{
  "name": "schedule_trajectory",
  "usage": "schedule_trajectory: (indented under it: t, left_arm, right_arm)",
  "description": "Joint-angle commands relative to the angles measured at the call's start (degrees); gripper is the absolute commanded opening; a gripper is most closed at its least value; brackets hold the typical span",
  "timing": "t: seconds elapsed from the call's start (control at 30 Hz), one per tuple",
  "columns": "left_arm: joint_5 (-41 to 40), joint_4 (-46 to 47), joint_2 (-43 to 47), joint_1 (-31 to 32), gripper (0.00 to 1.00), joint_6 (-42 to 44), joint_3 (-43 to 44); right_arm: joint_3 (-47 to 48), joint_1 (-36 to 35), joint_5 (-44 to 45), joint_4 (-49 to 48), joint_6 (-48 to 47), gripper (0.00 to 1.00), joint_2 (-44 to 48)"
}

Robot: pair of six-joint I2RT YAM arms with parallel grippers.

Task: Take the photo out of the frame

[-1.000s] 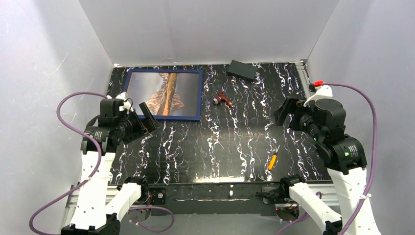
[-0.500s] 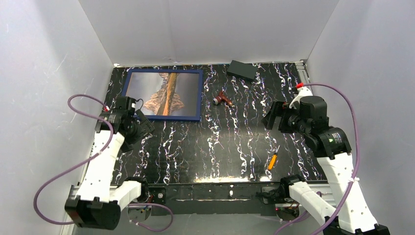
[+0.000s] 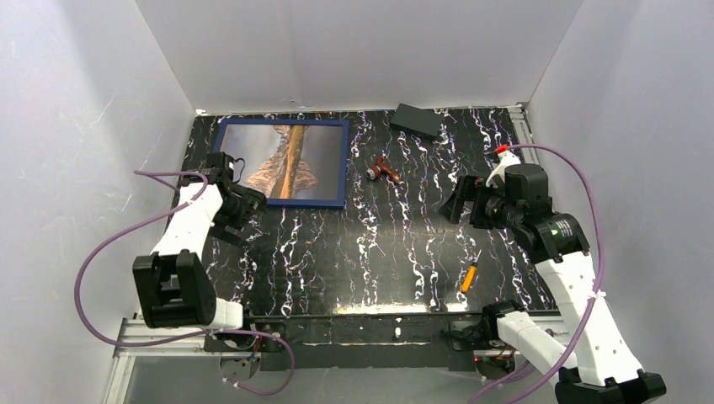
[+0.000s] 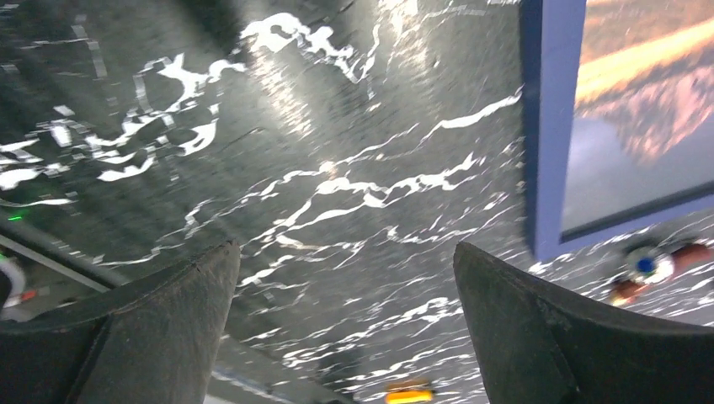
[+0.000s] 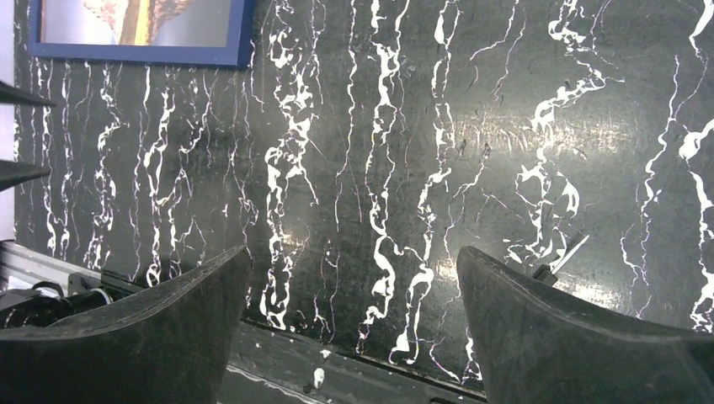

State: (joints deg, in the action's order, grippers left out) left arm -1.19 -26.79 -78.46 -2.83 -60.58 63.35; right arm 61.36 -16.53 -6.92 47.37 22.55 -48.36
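The photo (image 3: 285, 158), a brown mountain on grey-blue sky, lies face up inside the navy-blue frame (image 3: 344, 162) at the back left of the table. Both show at the right edge of the left wrist view, photo (image 4: 648, 118) and frame (image 4: 551, 135), and at the top left of the right wrist view, photo (image 5: 139, 21) and frame (image 5: 240, 38). My left gripper (image 3: 244, 210) is open and empty, just off the frame's near left corner, above the table. My right gripper (image 3: 459, 202) is open and empty over the table's right half.
A small black block (image 3: 416, 119) lies at the back. A small red-brown tool (image 3: 386, 171) lies right of the frame. An orange-handled screwdriver (image 3: 468, 277) lies near the front right. White walls enclose the black marbled table (image 3: 370, 252).
The left arm has swung up and back, carrying its gripper closer to the frame's near left corner. The right gripper has moved left and inward over the table.
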Motion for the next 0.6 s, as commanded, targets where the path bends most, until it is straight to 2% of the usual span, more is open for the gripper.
schedule_trajectory:
  t: [0.0,0.23,0.4,0.57]
  left_arm:
    - [4.66,6.59,-4.19,-0.89,1.0,-11.41,-3.51]
    - [-0.48,11.79,-13.82,-0.88,1.0,-20.62,-3.08]
    - [-3.64,13.7,-18.77,-0.56,1.0,-20.39,-1.22]
    - [-5.11,19.7,-20.51,-0.62,1.0,-20.19,-3.01]
  right_arm:
    - [-1.82,0.19,-1.46,-3.6,0.17,1.0,0.23]
    - [-3.67,0.15,-2.41,-5.95,0.32,1.0,-1.08]
    - [-4.14,0.23,-2.28,-6.21,0.07,1.0,-1.67]
    - [-4.97,0.21,-1.84,-6.48,-0.22,1.0,-1.6]
